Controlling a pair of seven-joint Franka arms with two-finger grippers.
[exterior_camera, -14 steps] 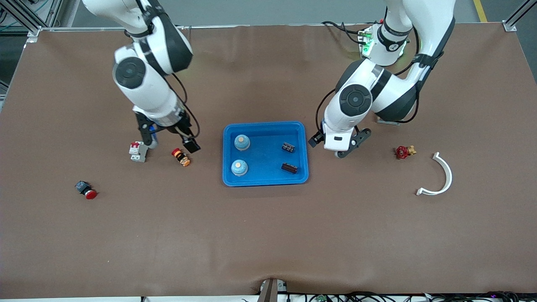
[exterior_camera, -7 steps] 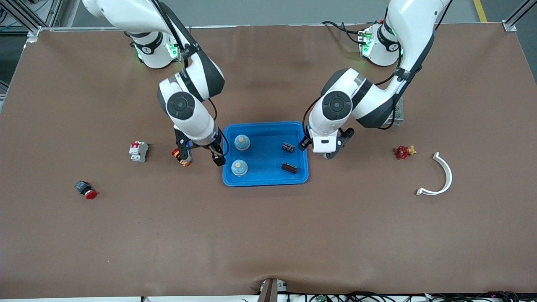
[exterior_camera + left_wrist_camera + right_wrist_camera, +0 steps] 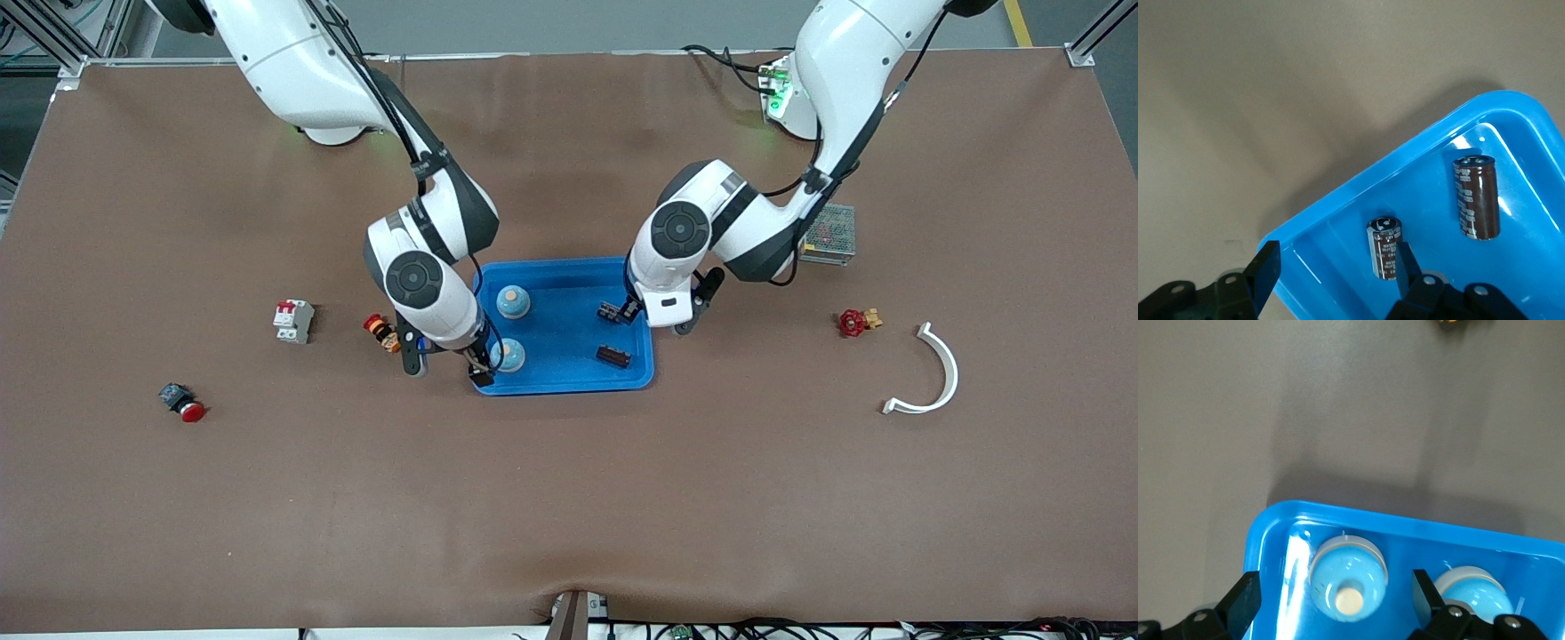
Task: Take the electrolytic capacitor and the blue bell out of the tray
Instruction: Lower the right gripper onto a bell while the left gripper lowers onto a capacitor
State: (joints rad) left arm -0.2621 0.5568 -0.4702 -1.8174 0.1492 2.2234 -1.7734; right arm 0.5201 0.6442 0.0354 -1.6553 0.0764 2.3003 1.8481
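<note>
A tray (image 3: 562, 380) sits mid-table (image 3: 569, 498). In it, two bells (image 3: 513, 301) (image 3: 508, 354) lie toward the right arm's end, one nearer the front camera than the other; two capacitors (image 3: 610, 312) (image 3: 613, 356) lie toward the left arm's end, likewise. Toward the right arm's end lie a small button switch (image 3: 383, 332), a breaker (image 3: 292, 320) and a push button (image 3: 182, 402). Toward the left arm's end lie a valve (image 3: 856, 321), a curved piece (image 3: 933, 372) and a mesh box (image 3: 829, 234).

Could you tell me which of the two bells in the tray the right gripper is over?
The right gripper is over the bell nearer the front camera; the other bell sits clear of it.
</note>
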